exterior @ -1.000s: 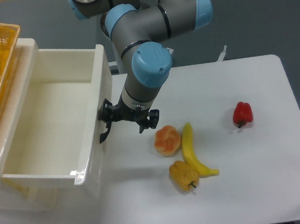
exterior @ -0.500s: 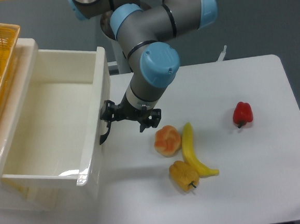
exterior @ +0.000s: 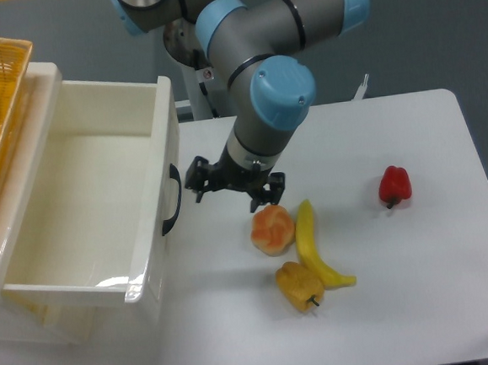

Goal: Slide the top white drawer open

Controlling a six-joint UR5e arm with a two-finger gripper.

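- top white drawer (exterior: 85,203) pulled far out of the cabinet, black handle (exterior: 172,201) on its front
- my gripper (exterior: 233,192) just right of that handle, apart from it, fingers spread, holding nothing
- bread roll (exterior: 272,229), banana (exterior: 313,246) right of drawer

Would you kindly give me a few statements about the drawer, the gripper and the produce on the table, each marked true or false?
1. The top white drawer stands pulled out, its inside in view. True.
2. The gripper is clamped on the black handle. False: it is off the handle, to its right, above the table.
3. The red pepper touches the banana. False: it lies apart, to the right.
4. The yellow pepper lies against the banana. True.
5. The drawer holds a bread roll. False: nothing shows inside; the bread roll is on the table.
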